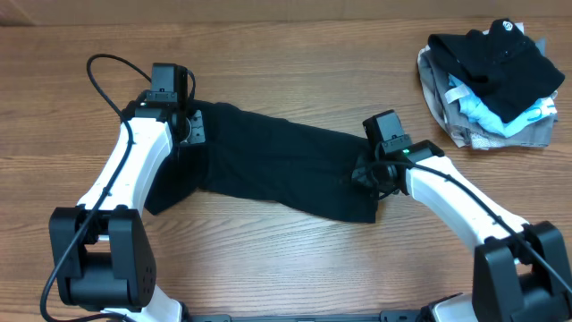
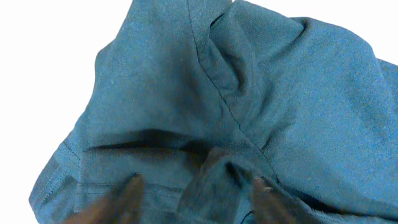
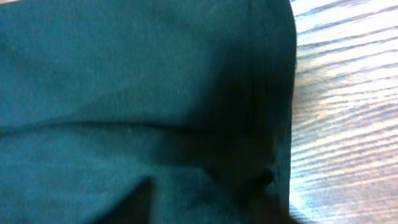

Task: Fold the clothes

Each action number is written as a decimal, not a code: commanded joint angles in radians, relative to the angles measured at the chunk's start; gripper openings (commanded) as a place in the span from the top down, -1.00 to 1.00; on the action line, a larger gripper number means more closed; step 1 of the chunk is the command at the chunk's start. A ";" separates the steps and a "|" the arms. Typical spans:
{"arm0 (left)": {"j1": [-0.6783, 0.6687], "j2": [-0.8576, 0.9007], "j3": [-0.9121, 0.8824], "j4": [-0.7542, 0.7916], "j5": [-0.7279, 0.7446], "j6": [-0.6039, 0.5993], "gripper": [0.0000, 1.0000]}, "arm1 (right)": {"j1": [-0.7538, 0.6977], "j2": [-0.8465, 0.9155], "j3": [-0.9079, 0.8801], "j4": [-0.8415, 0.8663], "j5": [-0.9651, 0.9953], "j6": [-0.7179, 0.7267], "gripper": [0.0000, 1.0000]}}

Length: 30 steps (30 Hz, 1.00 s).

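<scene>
The black T-shirt (image 1: 268, 156) lies on the wooden table as a long, rumpled band running from upper left to lower right. My left gripper (image 1: 192, 125) sits low over its left end. In the left wrist view its fingers (image 2: 134, 190) stand apart, open (image 2: 198, 186), with a raised pleat of the shirt (image 2: 249, 81) between them, beside a seam. My right gripper (image 1: 366, 172) rests on the shirt's right end. Its dark fingers (image 3: 140, 196) also stand apart, open (image 3: 205, 199), over flat fabric (image 3: 124, 81) close to the hemmed edge.
A pile of other garments (image 1: 492, 80) sits at the back right: a small black one with a round white logo on top of light-blue and grey ones. Bare table (image 1: 286, 268) lies in front of the shirt. A black cable (image 1: 103, 76) loops beside the left arm.
</scene>
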 commanded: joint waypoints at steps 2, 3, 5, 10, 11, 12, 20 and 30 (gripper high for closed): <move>0.020 -0.029 0.010 -0.054 0.004 -0.040 -0.32 | 0.002 -0.002 0.002 -0.017 0.013 -0.002 -0.77; 0.027 -0.032 0.012 -0.071 0.002 -0.064 -0.33 | 0.002 -0.002 0.002 -0.026 0.013 -0.003 -0.78; 0.064 -0.056 0.013 -0.134 0.000 -0.134 -0.37 | 0.002 -0.002 0.002 -0.049 0.013 -0.003 -0.79; 0.159 -0.064 -0.008 -0.212 0.006 -0.235 -0.44 | 0.003 -0.001 0.002 -0.063 0.013 -0.016 -0.79; 0.176 -0.064 -0.020 -0.207 0.007 -0.247 -0.44 | 0.003 -0.001 0.002 -0.062 0.013 -0.023 -0.79; 0.186 -0.064 -0.032 -0.196 0.011 -0.265 -0.43 | 0.003 -0.001 0.002 -0.062 0.013 -0.022 -0.79; 0.201 -0.064 -0.224 0.050 0.091 -0.398 -0.15 | 0.003 -0.001 0.001 -0.063 0.013 -0.023 -0.81; 0.201 -0.053 -0.237 0.164 0.079 -0.411 -0.08 | 0.003 -0.001 0.001 -0.069 0.013 -0.025 -0.83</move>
